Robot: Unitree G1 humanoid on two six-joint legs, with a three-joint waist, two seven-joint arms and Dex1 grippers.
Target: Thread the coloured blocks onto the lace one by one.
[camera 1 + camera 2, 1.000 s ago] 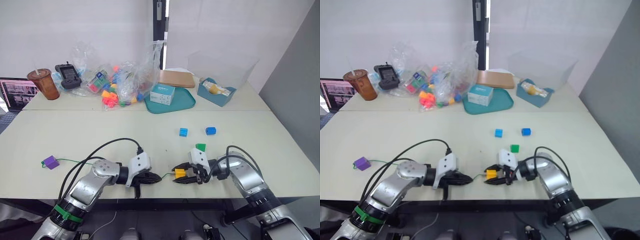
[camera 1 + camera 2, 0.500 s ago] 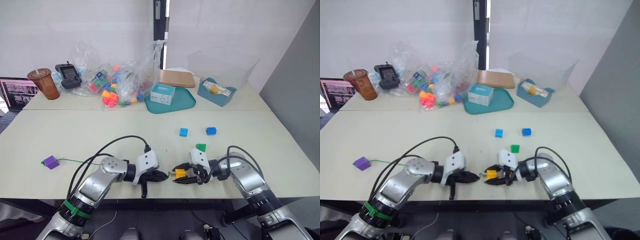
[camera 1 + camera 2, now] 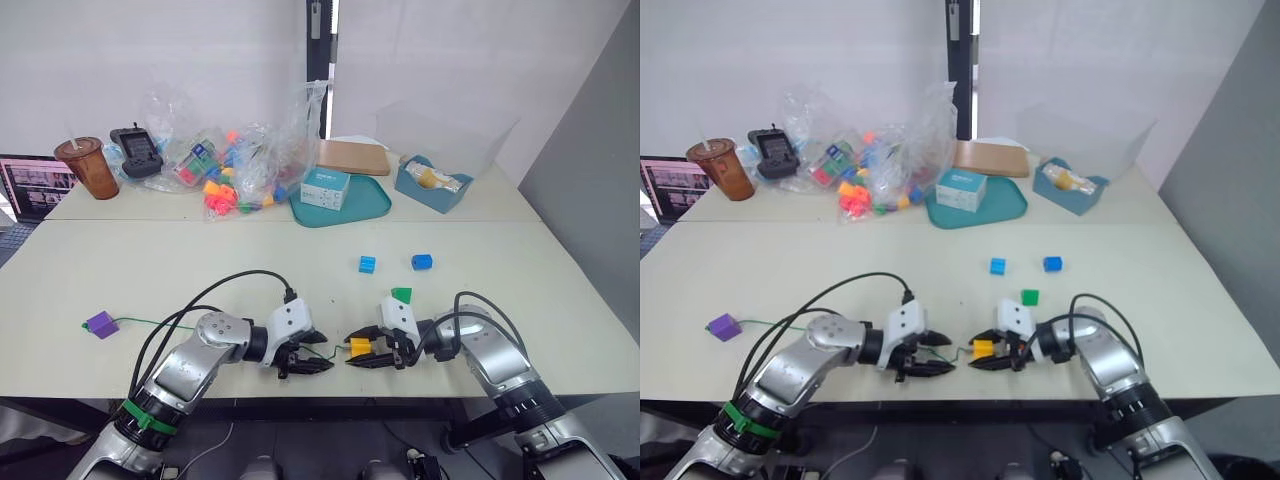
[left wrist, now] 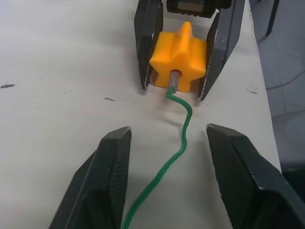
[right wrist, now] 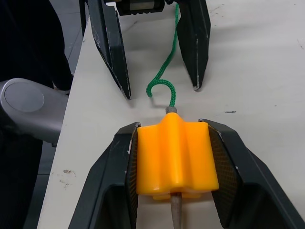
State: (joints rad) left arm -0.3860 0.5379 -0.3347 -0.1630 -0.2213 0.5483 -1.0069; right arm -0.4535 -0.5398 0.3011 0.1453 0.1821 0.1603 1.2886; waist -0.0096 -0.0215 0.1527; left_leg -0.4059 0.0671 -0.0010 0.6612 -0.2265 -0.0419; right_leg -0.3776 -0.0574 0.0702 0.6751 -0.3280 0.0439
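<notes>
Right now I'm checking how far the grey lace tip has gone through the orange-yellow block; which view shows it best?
The right wrist view: the grey tip pokes out of the orange-yellow block. The left wrist view shows it entering the block; in the eye views it is too small to tell.

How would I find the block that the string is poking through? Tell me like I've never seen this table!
Look at the front edge of the pale table, where the two grippers face each other. The right gripper has its jaws shut on the orange-yellow block. It is the only block with the green lace running into it and the grey tip sticking out; the blue and green ones lie loose farther back.
</notes>
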